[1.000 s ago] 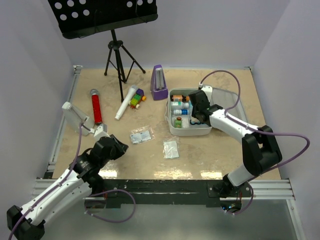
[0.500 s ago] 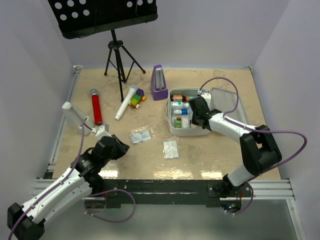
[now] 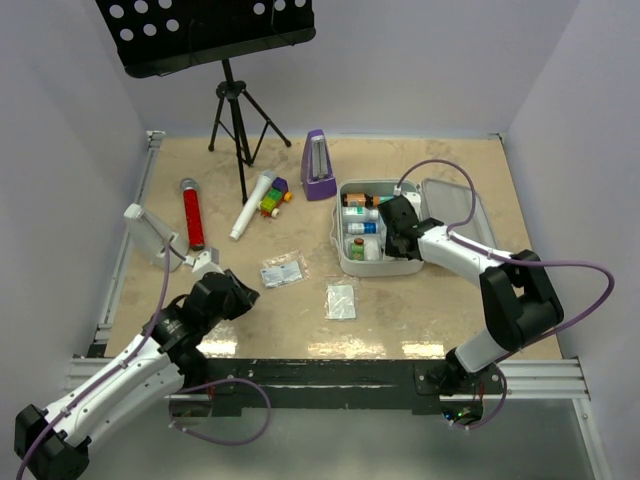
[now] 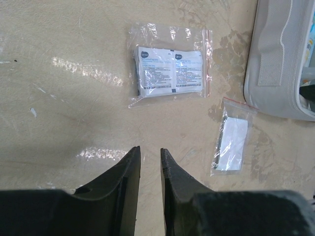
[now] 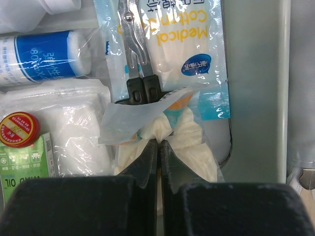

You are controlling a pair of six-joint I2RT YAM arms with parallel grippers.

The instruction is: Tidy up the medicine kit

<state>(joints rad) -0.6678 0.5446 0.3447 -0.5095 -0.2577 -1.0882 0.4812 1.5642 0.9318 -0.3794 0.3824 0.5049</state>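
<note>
Since a second ago the right gripper (image 5: pixel 158 147) has come down a little toward 6 o'clock, deeper inside the kit (image 3: pixel 380 266); the left arm did not change. The kit lies open at 3 o'clock from the table's middle, with its lid laid flat on the 3 o'clock side. The right fingers are pressed almost together on the thin film of a bag (image 5: pixel 167 125) of white cotton, and they have only a fold of it. The left gripper (image 4: pixel 150 152) hangs over the table with a narrow gap and has nothing in it.

I think this hold is the weak point. So little film is between the fingers that the bag may slip out if it is pulled. Its loose flap lies over the black handles of a metal tool (image 5: pixel 141 88) at 12 o'clock, which rests on the cotton pack (image 5: pixel 189 54), so a pull could drag both out of order. If the bag is left so high, it could stop the lid from closing. Wipes (image 4: pixel 170 69) and a small pouch (image 4: pixel 232 142) wait outside, at 9 o'clock of the kit.
</note>
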